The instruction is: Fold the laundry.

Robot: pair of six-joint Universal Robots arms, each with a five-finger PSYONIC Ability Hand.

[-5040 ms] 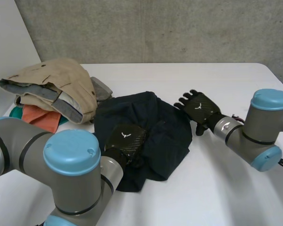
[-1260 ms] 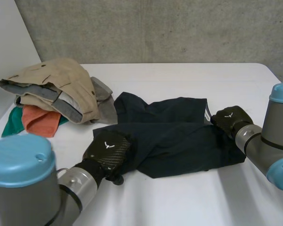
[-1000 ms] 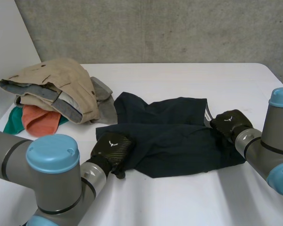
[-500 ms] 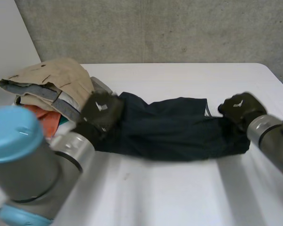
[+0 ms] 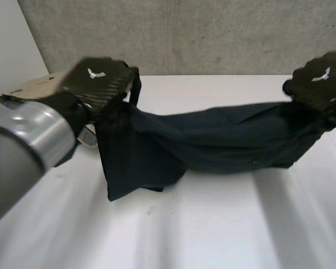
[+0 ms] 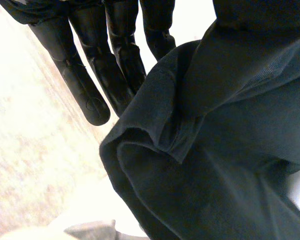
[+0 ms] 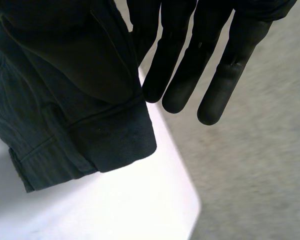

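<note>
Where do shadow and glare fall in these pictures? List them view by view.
Head view: the dark garment, slung between the left robot hand and right robot hand, casts a soft shadow on the white table. Left wrist view: the table beside the fingers glares white. Right wrist view: the garment shades the table under it.

Two black hands, the left hand (image 5: 98,81) and the right hand (image 5: 319,84), are holding up one dark navy garment (image 5: 213,140) over one white table (image 5: 213,230). At the far left, one beige garment (image 5: 28,88) is peeking out behind the left hand.
</note>
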